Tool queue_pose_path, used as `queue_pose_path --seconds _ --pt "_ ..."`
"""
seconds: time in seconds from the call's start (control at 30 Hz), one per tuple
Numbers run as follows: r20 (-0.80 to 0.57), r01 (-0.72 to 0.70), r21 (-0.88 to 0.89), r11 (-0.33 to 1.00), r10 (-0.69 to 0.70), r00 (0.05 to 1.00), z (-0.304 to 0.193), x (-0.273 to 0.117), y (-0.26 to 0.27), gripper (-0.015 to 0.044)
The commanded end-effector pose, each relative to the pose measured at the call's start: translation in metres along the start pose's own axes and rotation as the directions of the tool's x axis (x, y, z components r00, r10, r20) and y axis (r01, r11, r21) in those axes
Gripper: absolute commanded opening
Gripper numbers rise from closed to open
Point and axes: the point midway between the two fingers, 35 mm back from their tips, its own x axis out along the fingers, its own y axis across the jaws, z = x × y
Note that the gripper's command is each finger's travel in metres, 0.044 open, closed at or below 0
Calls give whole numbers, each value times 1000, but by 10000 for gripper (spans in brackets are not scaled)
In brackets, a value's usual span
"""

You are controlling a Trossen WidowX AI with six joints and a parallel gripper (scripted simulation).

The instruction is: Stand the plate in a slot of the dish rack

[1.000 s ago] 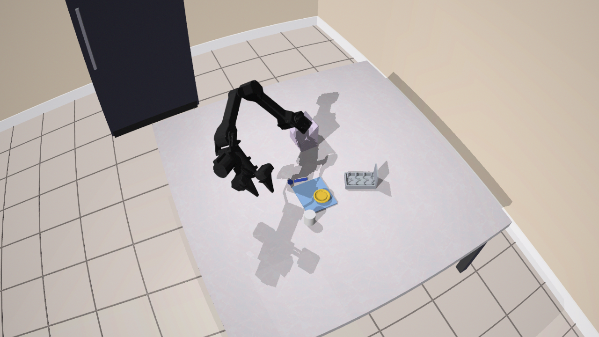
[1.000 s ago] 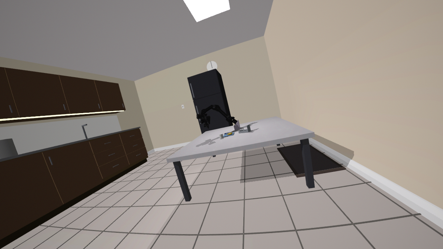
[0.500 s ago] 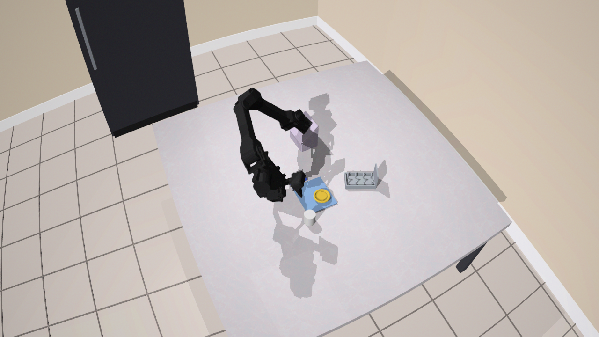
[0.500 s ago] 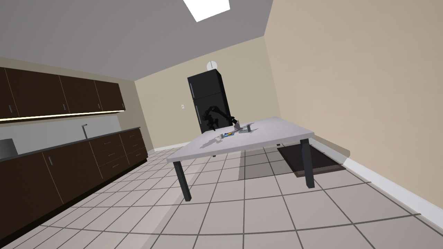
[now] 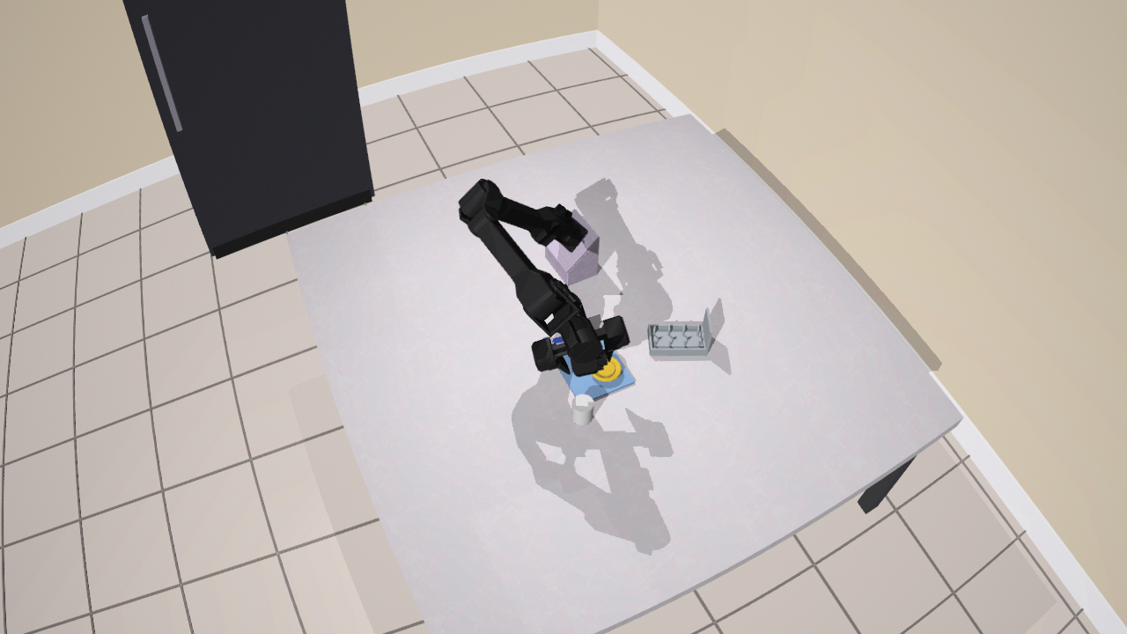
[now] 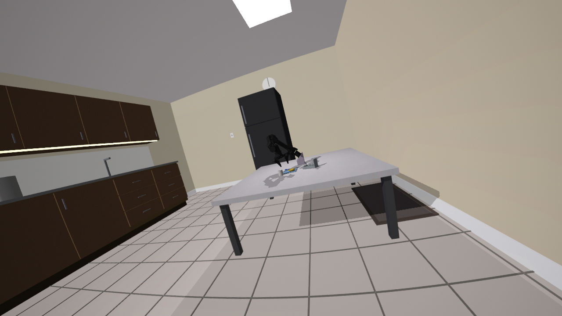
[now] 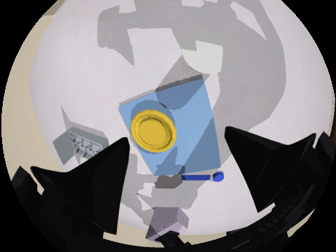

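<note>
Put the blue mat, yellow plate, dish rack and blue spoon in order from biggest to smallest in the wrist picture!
1. blue mat
2. yellow plate and dish rack, too alike to rank; the fingers hide part of the rack
3. blue spoon

Beige walls, tiled floor (image 6: 275, 274), black fridge (image 6: 263, 125), dark cabinets (image 6: 78, 121), grey table (image 6: 345, 169).

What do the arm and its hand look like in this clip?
The arm is matte black all over, built of blocky, angular links, with no cables or markings showing. The hand is black too, with two broad fingers that taper to points like wedges.
</note>
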Motion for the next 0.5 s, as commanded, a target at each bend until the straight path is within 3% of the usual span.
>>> queue_pose_path --seconds 0.0,0.23,0.47 --pt "-20 79 -87 993 -81 997 -10 10 18 400" --pt "-5 221 -255 941 -230 973 -28 22 48 400" --pt "-1 235 -271 934 -244 970 -30 24 50 400"
